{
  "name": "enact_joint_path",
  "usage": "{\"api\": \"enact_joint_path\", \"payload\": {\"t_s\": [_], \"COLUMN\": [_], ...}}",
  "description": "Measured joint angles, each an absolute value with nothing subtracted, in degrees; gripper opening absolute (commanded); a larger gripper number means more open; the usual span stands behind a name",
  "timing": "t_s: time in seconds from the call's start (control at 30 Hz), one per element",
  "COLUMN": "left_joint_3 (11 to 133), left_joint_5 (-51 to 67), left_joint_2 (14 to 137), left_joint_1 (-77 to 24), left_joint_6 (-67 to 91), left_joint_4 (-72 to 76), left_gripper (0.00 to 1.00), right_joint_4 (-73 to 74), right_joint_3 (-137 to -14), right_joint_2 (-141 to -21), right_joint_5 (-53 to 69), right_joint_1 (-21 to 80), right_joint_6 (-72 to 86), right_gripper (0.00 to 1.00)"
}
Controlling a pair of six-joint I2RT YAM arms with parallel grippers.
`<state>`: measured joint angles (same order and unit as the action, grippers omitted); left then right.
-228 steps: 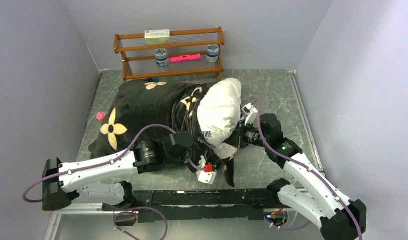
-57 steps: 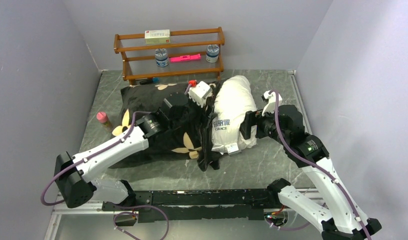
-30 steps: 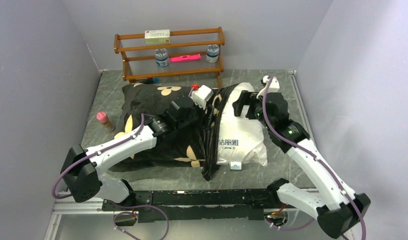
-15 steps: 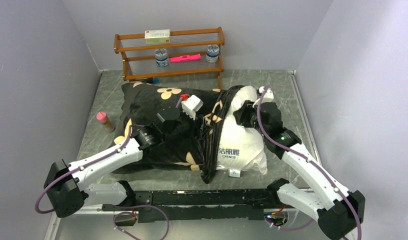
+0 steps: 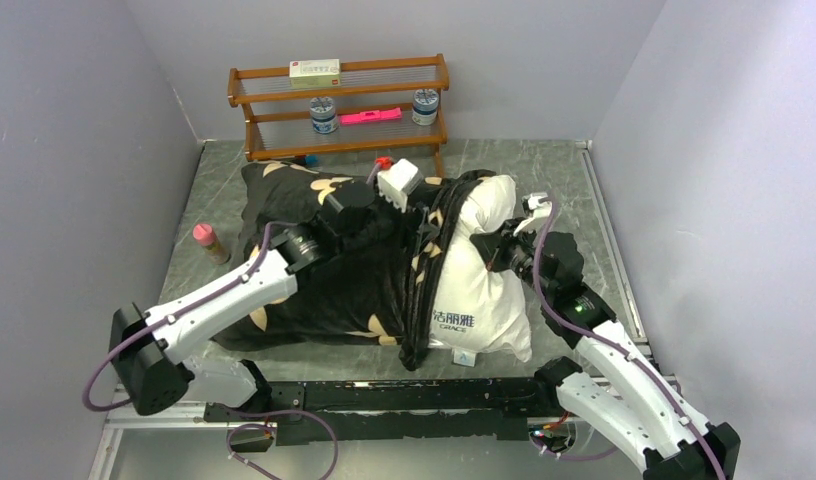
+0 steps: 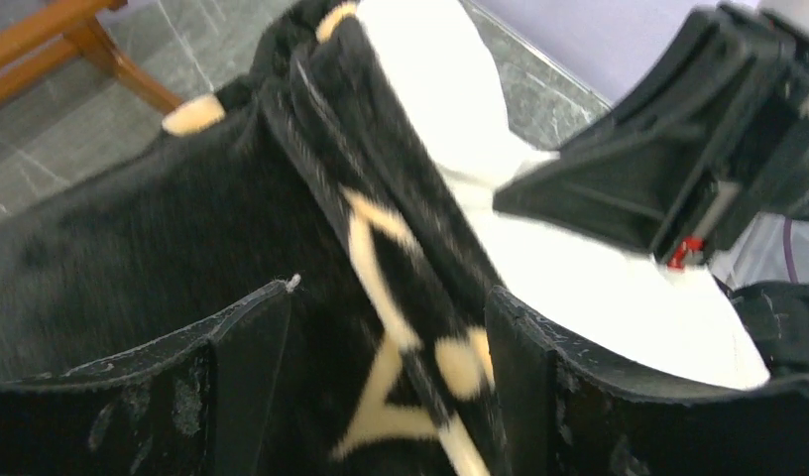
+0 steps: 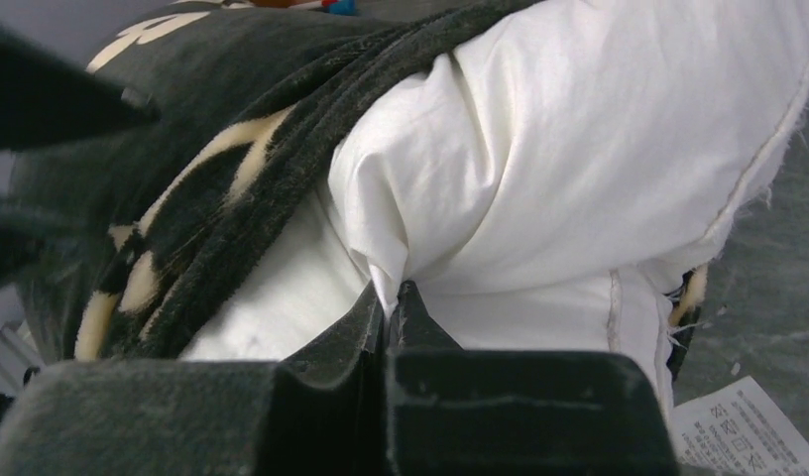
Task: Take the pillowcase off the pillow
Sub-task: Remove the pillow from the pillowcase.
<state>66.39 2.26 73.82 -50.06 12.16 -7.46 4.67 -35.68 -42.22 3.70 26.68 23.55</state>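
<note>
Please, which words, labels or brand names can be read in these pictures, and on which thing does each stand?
"GRACE": blue print on the pillow, under blue characters too small to read.
Box on the shelf: print too small.
Left jar, right jar: labels too small.
White tag, right wrist view: print blurred.

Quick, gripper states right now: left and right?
Left gripper: open, jaws straddling the bunched edge of the pillowcase.
Right gripper: shut, pinching a fold of the pillow.
</note>
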Motion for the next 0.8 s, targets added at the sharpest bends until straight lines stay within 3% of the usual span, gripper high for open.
{"api": "enact_joint_path", "payload": {"t_s": [0.8], "left_joint_3": [98.80], "left_joint_5": [-2.74], "left_joint_2": [101.25], "left_joint_1": [-50.06], "left_joint_6": [7.60], "left_joint_4": [-16.08], "left_gripper": [0.73], "right_joint_4": [3.55], "right_joint_3": [-34.98], "right_joint_2": [-40.62], "right_joint_5": [9.47], "right_joint_1": [26.59], "right_joint_6": [17.08], "right_gripper": [0.00]}}
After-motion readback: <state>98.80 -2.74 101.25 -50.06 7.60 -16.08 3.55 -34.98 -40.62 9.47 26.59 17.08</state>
